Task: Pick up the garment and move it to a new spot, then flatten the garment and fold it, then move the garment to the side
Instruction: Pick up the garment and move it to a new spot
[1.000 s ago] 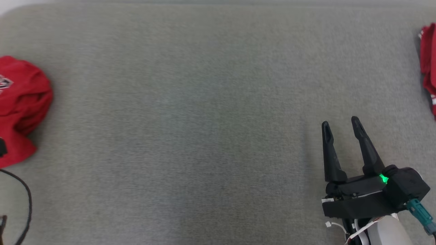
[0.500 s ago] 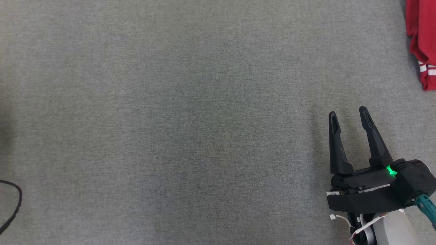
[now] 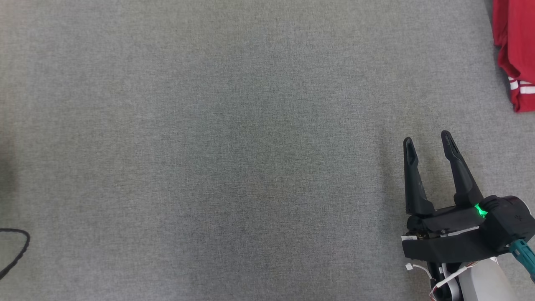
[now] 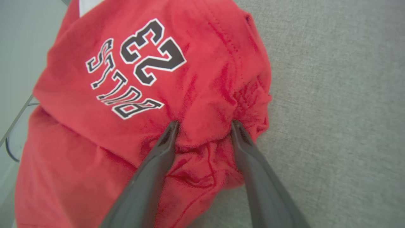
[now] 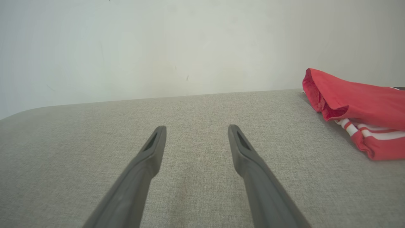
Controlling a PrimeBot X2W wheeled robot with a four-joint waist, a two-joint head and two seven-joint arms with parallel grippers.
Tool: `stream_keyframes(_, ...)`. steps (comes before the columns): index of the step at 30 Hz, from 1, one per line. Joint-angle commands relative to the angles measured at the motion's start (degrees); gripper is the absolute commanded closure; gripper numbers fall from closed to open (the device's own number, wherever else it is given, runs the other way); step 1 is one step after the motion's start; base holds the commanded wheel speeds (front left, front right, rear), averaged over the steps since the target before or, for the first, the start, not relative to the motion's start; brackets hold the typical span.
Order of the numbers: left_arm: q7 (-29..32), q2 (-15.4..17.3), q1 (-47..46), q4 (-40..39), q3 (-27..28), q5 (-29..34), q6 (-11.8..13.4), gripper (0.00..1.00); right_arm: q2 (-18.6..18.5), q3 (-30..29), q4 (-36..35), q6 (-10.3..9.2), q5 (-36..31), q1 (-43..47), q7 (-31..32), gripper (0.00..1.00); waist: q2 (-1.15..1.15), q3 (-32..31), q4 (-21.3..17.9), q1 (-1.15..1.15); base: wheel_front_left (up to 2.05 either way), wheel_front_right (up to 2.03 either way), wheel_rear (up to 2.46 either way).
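Left end effector (image 4: 205,123): fingers astride a bunched fold of the garment (image 4: 205,69), tips pressed into the red cloth; I cannot tell whether it grips. Garment: crumpled, number 23 showing, near the tabletop (image 4: 332,95) edge. Right end effector (image 3: 427,137): I see it wide open, empty, over the tabletop. Striped red cloth (image 3: 516,54): far right, well apart.

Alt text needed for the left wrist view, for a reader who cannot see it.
A crumpled red garment with black-and-white lettering and the number 23 lies on a grey fabric surface. The left gripper presses into it, jaws apart around a bunched fold; whether they grip it is unclear.
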Motion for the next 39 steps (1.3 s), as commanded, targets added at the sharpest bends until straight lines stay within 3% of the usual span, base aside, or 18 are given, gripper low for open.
stream_keyframes(1, -0.61, -0.44, 0.99, -0.08, 0.02, -0.12, -0.29, 1.00, -0.14, 0.07, 0.11, -0.15, -0.10, 0.17, 0.00, 0.00, 0.00, -0.39, 0.18, 0.00, 0.00, 0.00, 0.00)
stream_keyframes(5, -6.61, -0.51, -0.41, -2.22, -0.60, 0.73, -0.58, 1.00, 0.00, 0.14, 0.61, -0.15, -0.13, 0.51, 0.00, 0.00, 0.00, -2.11, 0.68, 0.00, 0.00, 0.00, 0.00)
stream_keyframes(16, -18.76, -0.65, -7.55, -9.83, -6.16, 2.52, -5.04, 1.00, 1.45, 1.45, 3.59, -0.15, 0.71, 1.72, 0.01, 0.00, 0.00, -10.11, 0.29, 0.00, 0.00, 0.00, 0.00)
stream_keyframes(25, -16.88, -3.65, -12.05, -20.71, -14.64, 1.70, -7.24, 1.00, 3.74, 2.07, 5.78, -0.15, 1.56, 2.67, 0.01, 0.00, 0.00, -14.13, -5.22, 0.00, 0.00, 0.00, 0.00)
stream_keyframes(31, -14.51, -7.71, -12.91, -27.92, -21.11, 1.12, -7.48, 1.00, 4.75, 1.88, 6.83, -0.15, 1.75, 3.02, 0.01, 0.00, 0.00, -14.30, -10.28, 0.00, 0.00, 0.00, 0.00)
stream_keyframes(39, -13.58, -13.90, -8.43, -28.76, -30.80, 0.74, -7.76, 1.00, 5.58, 1.91, 7.42, -0.15, 2.17, 2.98, 0.00, 0.00, 0.00, -13.38, -14.96, 0.00, 0.00, 0.00, 0.00)
